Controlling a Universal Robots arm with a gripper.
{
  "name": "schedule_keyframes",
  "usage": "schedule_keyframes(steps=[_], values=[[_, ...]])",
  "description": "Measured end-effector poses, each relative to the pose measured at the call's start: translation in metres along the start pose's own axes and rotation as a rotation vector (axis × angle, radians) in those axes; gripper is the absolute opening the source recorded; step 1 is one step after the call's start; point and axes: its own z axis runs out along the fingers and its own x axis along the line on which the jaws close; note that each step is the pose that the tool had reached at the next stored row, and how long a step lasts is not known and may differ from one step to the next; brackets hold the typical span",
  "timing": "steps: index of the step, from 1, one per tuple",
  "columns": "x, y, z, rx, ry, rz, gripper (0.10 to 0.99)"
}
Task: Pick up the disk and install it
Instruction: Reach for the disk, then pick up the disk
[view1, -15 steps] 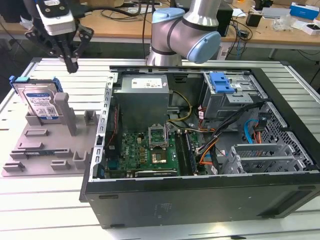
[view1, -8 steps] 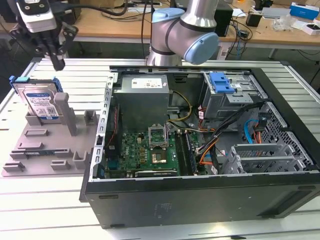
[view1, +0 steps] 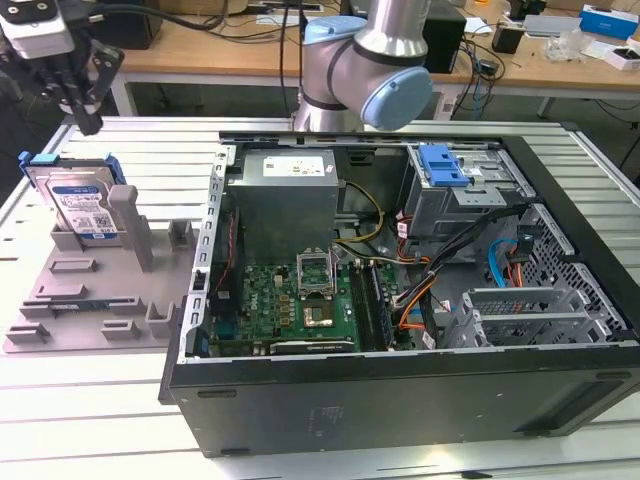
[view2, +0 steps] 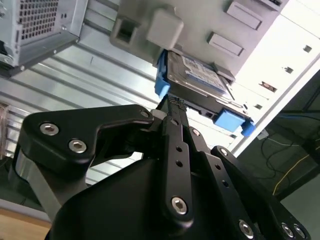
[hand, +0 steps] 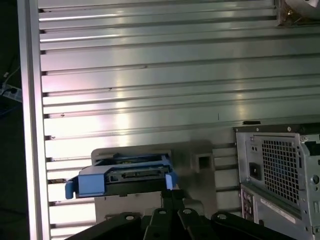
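**Closed fingers over a leaning disk**

Exterior view: the flat silver-metal disk with a white-and-blue label and blue plastic bracket (view1: 82, 208) stands tilted in a slot of the grey plastic fixture plate with upright posts (view1: 120, 285). The plate lies to the exterior view's left of the open black metal computer case (view1: 400, 400). The black gripper (view1: 88, 122) hangs above the disk, apart from it, its fingers together and empty. The case holds a green circuit board (view1: 280, 290), a grey power-supply box (view1: 285, 200), coloured cables and a metal cage carrying a blue plastic latch (view1: 443, 165).

Second wrist view: the gripper (view2: 174, 102) points at the disk's (view2: 197, 75) bracket edge; contact cannot be judged. Coming down closed, the tips would likely strike the bracket and tip the disk from its slot.

First wrist view: the disk (hand: 125, 176) sits edge-on ahead of the gripper (hand: 171, 196). An off-centre approach could snag a bracket ear.
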Motion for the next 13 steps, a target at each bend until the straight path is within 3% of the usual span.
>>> schedule_keyframes(steps=[3, 13], values=[[0.011, 0.0041, 0.0005, 0.0, 0.0001, 0.0, 0.106], [0.0122, 0.004, 0.0004, 0.0, 0.0002, 0.0, 0.106]])
